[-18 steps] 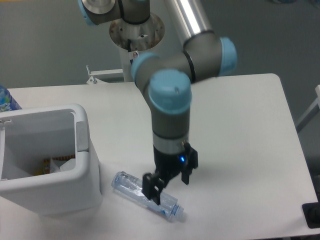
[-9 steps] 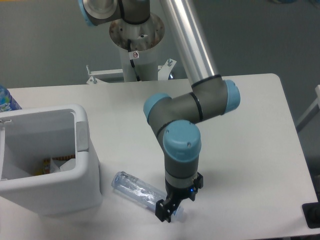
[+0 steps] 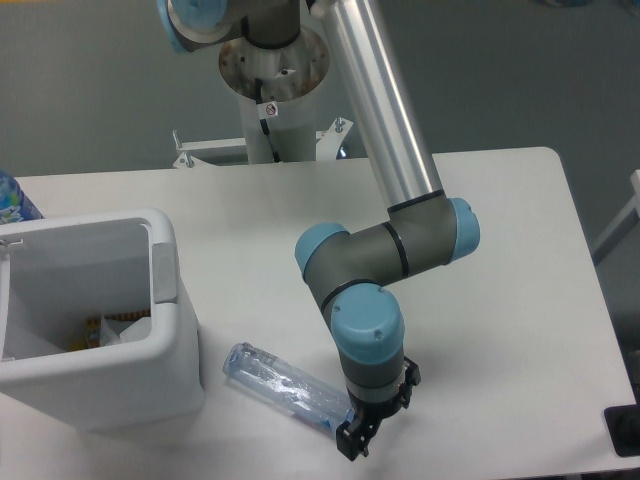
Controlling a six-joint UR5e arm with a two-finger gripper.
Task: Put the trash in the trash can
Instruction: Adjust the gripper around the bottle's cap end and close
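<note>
The clear plastic water bottle [image 3: 280, 385] lies on its side on the white table [image 3: 500, 260], near the front edge, just right of the trash can. My gripper [image 3: 376, 415] is low above the table at the bottle's right, cap end. Its black fingers [image 3: 351, 443] stand apart, so it looks open; the cap end is hidden behind it. The trash can [image 3: 160, 375] is a large white bin at the left, with a pale grey tab [image 3: 163, 271] on its right wall. A white folded paper carton [image 3: 122, 331] lies inside it.
A blue-patterned bottle [image 3: 14, 201] shows at the far left edge behind the bin. The arm's mount column [image 3: 275, 110] stands at the back of the table. A black object [image 3: 624, 430] sits at the front right corner.
The gripper has moved right and down, from above the bottle's middle to low above the table at its cap end. The arm has stretched forward. The bottle has not moved.
</note>
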